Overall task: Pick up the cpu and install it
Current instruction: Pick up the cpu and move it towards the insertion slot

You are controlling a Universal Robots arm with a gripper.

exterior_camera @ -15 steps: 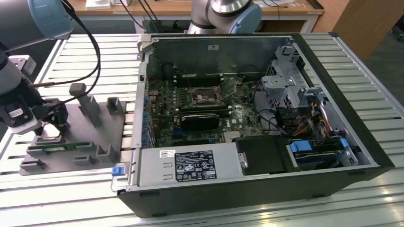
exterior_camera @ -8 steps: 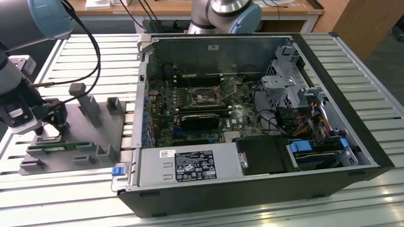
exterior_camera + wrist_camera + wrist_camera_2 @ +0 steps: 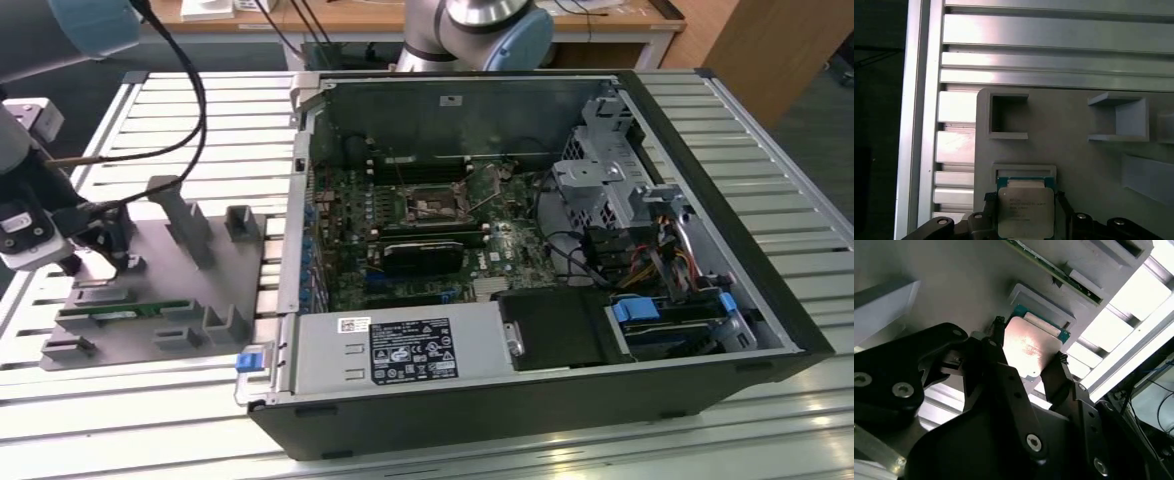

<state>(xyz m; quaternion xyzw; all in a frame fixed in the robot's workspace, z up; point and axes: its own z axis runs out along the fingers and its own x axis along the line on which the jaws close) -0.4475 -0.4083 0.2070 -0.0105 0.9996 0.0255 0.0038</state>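
While the gripper [image 3: 1029, 347] hangs low over the grey tray [image 3: 254, 270], its two black fingers [image 3: 1000, 337] press against opposite edges of the cpu [image 3: 1030, 349], clenched on it; the chip sits at a small walled pocket at the tray's left edge, and whether it has lifted clear of that pocket I cannot tell. Seen in the first wrist view, the cpu [image 3: 1025, 210] shows a pale silver lid with a few lines of fine dark print and a thin green rim; more open-sided grey pockets stand further along the tray [image 3: 1079, 165]. A green memory stick [image 3: 120, 312] lies in a slot on the same tray, just beside the gripper [image 3: 118, 255]; all of it rests on a slatted aluminium table [image 3: 134, 400]. Towards the exterior view's right lies an open computer case [image 3: 534, 420] on its side; its silver power supply [image 3: 334, 345] carries a large black-and-white label [image 3: 414, 357] and a small white sticker [image 3: 354, 323], with a blue latch [image 3: 248, 362] at the corner. Deeper inside, a black heatsink [image 3: 416, 255] sits on the green motherboard [image 3: 514, 245], near the open socket [image 3: 434, 207]. Beyond the case stands the arm's base [image 3: 481, 30], before a wooden desk [image 3: 400, 20].
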